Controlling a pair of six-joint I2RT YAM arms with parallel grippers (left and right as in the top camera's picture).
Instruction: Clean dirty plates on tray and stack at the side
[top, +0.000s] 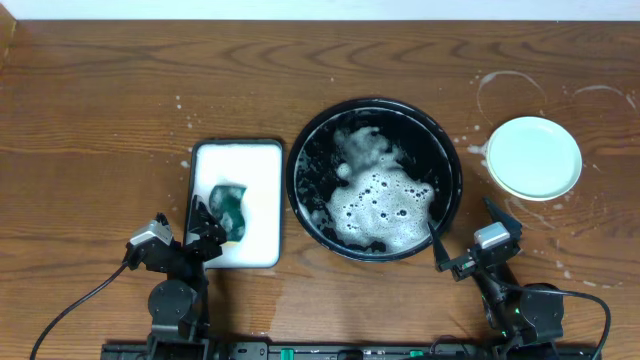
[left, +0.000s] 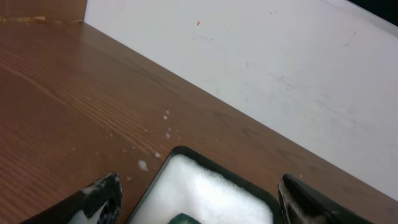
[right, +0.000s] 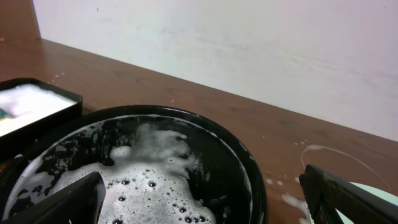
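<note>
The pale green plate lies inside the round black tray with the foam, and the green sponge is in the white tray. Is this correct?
Not quite. The pale green plate is not inside the round black tray; it lies on the wooden table beside the tray, to its right, as the overhead view shows. The green sponge is indeed in the white tray.

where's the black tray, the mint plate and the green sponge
black tray (top: 305, 170), overhead view, on its dark left wall
mint plate (top: 534, 157), overhead view, on its bare middle
green sponge (top: 232, 205), overhead view, on its middle
</note>
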